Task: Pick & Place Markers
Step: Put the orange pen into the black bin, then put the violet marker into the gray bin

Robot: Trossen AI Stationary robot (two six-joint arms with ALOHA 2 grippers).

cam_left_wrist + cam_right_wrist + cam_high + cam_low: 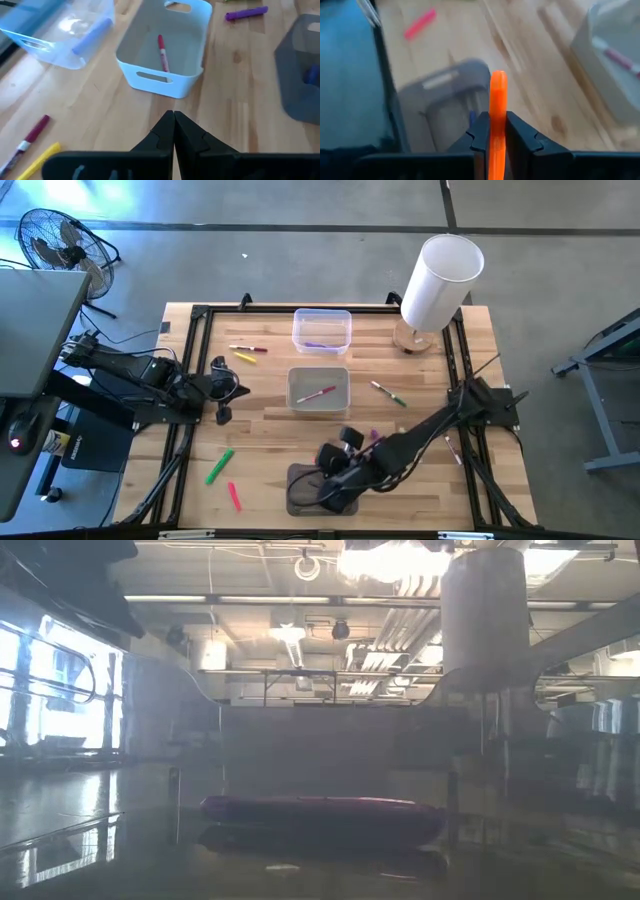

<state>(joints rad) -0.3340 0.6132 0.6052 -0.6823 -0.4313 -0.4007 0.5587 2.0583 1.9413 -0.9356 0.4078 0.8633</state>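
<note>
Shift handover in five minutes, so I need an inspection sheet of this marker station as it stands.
Surface: wooden table, black frame round it.
Job's things: orange marker in the right gripper; red marker in the middle bin; green marker and pink marker loose near the front; purple marker loose.
Clutter: white cylinder at the far right corner.
Grippers: left gripper shut, empty, at the left edge; right gripper shut on the orange marker over the dark front bin.
Cables: bundles along both arms.
Surroundings: floor fan far left.
</note>
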